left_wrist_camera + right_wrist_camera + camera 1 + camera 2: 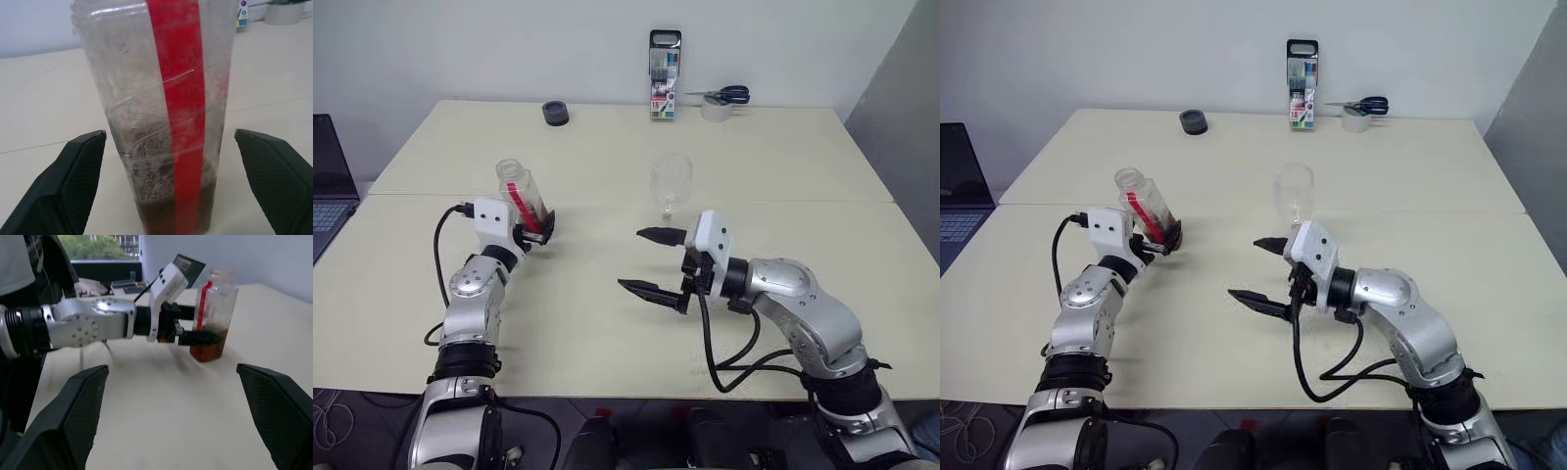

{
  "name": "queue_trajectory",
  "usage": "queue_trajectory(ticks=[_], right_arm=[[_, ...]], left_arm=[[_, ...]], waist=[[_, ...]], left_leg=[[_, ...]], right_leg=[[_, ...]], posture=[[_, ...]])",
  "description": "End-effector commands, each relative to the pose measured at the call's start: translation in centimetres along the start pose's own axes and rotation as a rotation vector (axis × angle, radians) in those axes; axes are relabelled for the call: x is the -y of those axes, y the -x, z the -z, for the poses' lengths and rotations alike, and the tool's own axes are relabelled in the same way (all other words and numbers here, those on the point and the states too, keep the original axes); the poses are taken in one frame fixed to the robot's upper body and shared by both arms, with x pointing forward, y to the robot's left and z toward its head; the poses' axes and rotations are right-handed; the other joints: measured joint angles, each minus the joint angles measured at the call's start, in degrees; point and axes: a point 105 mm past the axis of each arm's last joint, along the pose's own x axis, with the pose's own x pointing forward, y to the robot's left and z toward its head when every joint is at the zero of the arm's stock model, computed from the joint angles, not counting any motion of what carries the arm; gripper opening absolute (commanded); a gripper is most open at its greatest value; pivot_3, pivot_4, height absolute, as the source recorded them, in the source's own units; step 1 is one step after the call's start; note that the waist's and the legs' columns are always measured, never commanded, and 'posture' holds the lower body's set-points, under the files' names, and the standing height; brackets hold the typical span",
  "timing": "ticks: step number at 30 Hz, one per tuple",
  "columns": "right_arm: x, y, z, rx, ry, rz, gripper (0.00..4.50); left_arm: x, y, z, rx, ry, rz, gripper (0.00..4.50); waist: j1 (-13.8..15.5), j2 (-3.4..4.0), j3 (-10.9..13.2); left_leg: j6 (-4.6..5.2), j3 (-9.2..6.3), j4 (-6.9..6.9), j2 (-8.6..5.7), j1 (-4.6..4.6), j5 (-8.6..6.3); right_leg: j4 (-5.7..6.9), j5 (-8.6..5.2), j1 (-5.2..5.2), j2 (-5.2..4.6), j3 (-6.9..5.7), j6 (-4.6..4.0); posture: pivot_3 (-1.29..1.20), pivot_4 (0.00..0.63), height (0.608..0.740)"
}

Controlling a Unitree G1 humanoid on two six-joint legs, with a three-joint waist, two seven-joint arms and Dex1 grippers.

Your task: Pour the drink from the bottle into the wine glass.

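The bottle [521,196] stands upright and uncapped on the left half of the table, clear with a red label strip. The amber drink [156,215] fills just its bottom part. My left gripper [536,233] is open, its fingers [78,171] on either side of the bottle's lower part with gaps showing. The right wrist view shows the bottle [211,318] and the left gripper [195,338] beside it. The wine glass [672,183] stands empty near the table's middle. In front of the glass, my right gripper [633,259] hangs open above the table, pointing left with nothing between its fingers.
Along the table's far edge sit a black round lid [555,113], an upright pack of markers [665,73], a tape roll [713,108] and scissors [724,95]. A laptop [328,186] shows at the far left. A seam [607,198] crosses the table [607,333].
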Motion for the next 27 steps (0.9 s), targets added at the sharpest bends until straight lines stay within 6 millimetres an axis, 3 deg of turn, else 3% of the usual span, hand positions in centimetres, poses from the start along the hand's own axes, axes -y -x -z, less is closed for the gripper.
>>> queue_trajectory(ticks=[1,11,14,21,25,27], right_arm=[[0.2,0.0,-1.6,0.062,0.017,0.002,4.47],[0.4,-0.3,-1.4,0.062,0.015,0.004,4.47],[0.4,-0.3,-1.3,0.056,0.017,0.008,4.5],[0.6,-0.2,-1.2,0.054,0.02,0.017,4.5],[0.8,-0.1,-1.5,0.06,0.026,0.03,4.5],[1.4,0.6,-1.9,0.069,0.028,0.074,4.5]], left_arm=[[-0.4,-0.5,-2.2,0.075,-0.008,-0.018,4.5],[-0.1,-1.0,-2.6,0.086,0.004,-0.016,4.5],[0.0,-0.9,-2.5,0.084,0.011,-0.011,3.91],[0.2,-0.6,-2.4,0.078,0.018,-0.004,1.77],[0.4,-0.7,-2.9,0.084,0.007,0.007,1.67],[1.4,-1.1,-4.4,0.119,-0.06,0.058,1.67]], waist=[[0.0,0.0,0.0],[0.0,0.0,0.0],[0.0,0.0,0.0],[0.0,0.0,0.0],[0.0,0.0,0.0],[0.0,-0.01,0.0]], left_leg=[[0.0,-0.01,0.0,0.0,0.0,0.0],[0.0,0.01,0.01,0.0,0.0,0.0],[0.0,0.0,0.0,0.0,-0.01,0.0],[0.0,0.0,0.01,-0.01,-0.01,0.0],[0.0,0.0,0.01,-0.01,-0.02,0.0],[-0.01,-0.01,0.01,-0.01,-0.02,0.01]], right_leg=[[0.0,0.0,0.0,0.0,-0.01,0.0],[0.0,0.0,-0.01,0.0,0.0,0.0],[0.0,0.0,-0.01,0.0,0.0,0.0],[0.0,0.0,-0.01,0.0,0.0,0.0],[0.0,0.0,-0.01,0.0,0.0,0.0],[0.0,0.0,-0.01,0.0,-0.01,0.0]], posture=[[0.0,0.15,0.74],[0.0,0.15,0.74],[0.0,0.15,0.74],[0.0,0.15,0.74],[0.0,0.15,0.74],[0.0,0.15,0.74]])
